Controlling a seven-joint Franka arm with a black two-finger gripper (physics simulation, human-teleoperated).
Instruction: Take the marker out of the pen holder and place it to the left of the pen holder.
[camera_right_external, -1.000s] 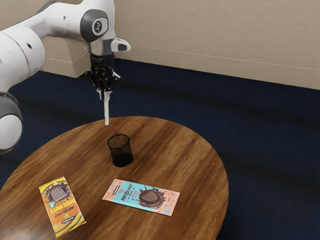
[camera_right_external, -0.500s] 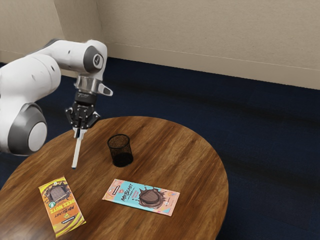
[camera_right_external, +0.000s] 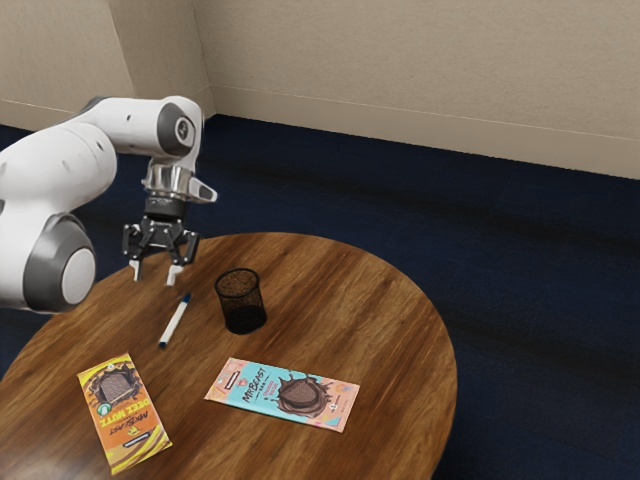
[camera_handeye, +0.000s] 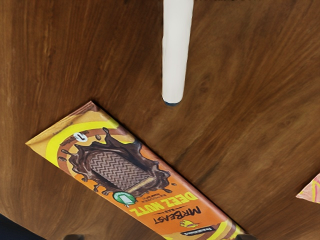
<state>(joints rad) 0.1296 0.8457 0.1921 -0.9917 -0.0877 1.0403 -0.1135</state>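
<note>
White-barrelled marker (camera_right_external: 174, 322) is showing between the mesh pen holder (camera_right_external: 242, 303) and the table's (camera_right_external: 108, 318) curved edge, open wood surrounding it; the end effector (camera_right_external: 154, 275) is hanging above, fingers apart.

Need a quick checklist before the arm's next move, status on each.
1. Hand open: ok, fingers apart.
2. White marker with dark blue cap out of the black mesh pen holder: ok.
3. Marker on the exterior view's left of the holder: ok.
4. Marker flat on the round wooden table: ok.
5. Holder upright: ok.
6. Orange-and-yellow wrapped chocolate bar not touching marker: ok.
</note>
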